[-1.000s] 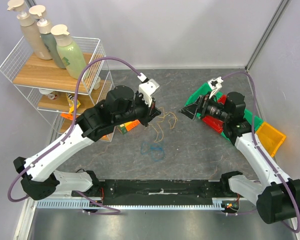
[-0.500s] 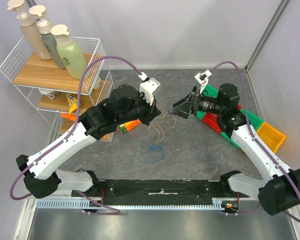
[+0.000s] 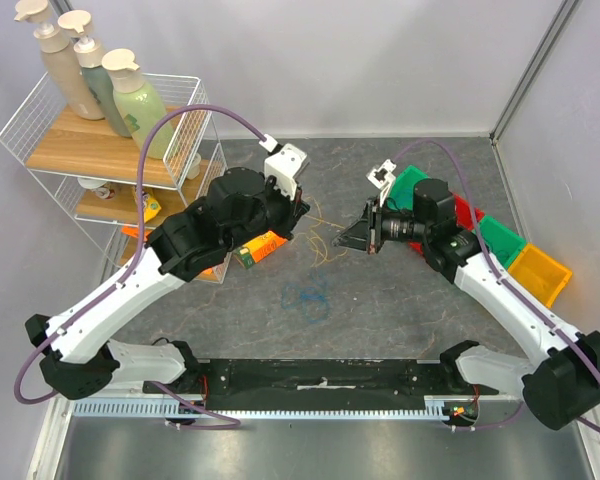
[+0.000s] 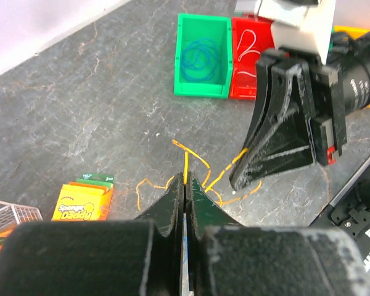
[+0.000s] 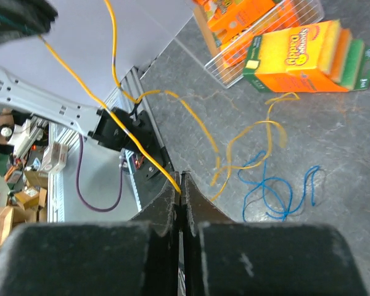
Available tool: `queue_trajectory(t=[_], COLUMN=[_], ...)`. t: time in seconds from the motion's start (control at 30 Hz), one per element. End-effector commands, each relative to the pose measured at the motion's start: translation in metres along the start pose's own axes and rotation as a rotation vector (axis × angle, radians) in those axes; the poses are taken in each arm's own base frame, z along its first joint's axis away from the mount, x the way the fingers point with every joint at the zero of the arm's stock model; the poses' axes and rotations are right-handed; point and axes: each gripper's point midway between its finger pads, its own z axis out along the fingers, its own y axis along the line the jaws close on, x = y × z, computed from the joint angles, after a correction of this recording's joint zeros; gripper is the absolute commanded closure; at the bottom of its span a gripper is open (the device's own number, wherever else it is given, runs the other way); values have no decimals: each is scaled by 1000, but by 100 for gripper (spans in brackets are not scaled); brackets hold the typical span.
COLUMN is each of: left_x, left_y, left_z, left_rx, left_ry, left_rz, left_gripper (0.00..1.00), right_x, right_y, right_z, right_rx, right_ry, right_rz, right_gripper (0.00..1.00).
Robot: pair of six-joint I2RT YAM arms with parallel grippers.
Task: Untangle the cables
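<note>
A thin yellow cable [image 3: 326, 230] lies in loops mid-table, part of it lifted between the two arms. My left gripper [image 3: 299, 218] is shut on one strand of the yellow cable [image 4: 186, 161], which runs straight up out of its closed tips [image 4: 185, 179]. Facing it, my right gripper [image 3: 344, 241] is shut on another strand [image 5: 149, 161] that rises taut up and to the left from its tips [image 5: 181, 185]. A blue cable [image 3: 307, 297] lies loosely coiled on the table below both grippers, and in the right wrist view this blue cable [image 5: 277, 191] sits beside yellow loops.
An orange sponge pack [image 3: 260, 248] lies by the wire rack [image 3: 40, 135] holding pump bottles at the left. Green [image 3: 412, 183], red [image 3: 467, 213], green [image 3: 502, 236] and yellow [image 3: 540, 272] bins line the right; one green bin [image 4: 184, 68] holds a blue coil.
My right arm swung left from the bins to the table's middle and its jaws shut on the yellow cable. The left gripper shifted slightly up and left, still gripping its strand.
</note>
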Motion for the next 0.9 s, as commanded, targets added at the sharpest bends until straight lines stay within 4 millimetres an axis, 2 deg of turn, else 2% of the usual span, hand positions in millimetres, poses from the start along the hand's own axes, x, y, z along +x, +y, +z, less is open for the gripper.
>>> queue_trajectory(t=[0.0,0.13,0.27,0.4,0.5,0.6,0.7,0.8,0.87], left_x=[-69,-90,-106,-118,-129,-145,-162,-170,-168], left_y=[26,34,34,31,28,27,27,26,24], left_z=[-37,-48,-53,-57,-66,-78,-92,-98,-98], left_rx=[-124,-167,-171,-156,-133,-127,-124,-113,-106], left_ry=[-256,-342,-400,-429,-461,-505,-549,-569,-566], left_rz=[36,69,78,69,55,41,33,24,21], left_gripper=[98,98,98,98,98,98,98,98,98], right_x=[15,25,38,48,50,48,42,24,10], right_y=[-13,-8,-4,-16,-33,-54,-72,-70,-69], right_z=[-10,-18,-20,-20,-19,-20,-22,-20,-18], right_rx=[103,104,80,132,211,320,418,411,404], right_ry=[-8,-6,26,48,50,28,-17,-117,-189], right_rz=[-13,-32,-16,-20,-8,-9,-17,-31,-31], right_gripper=[100,100,100,97,96,92,84,85,94])
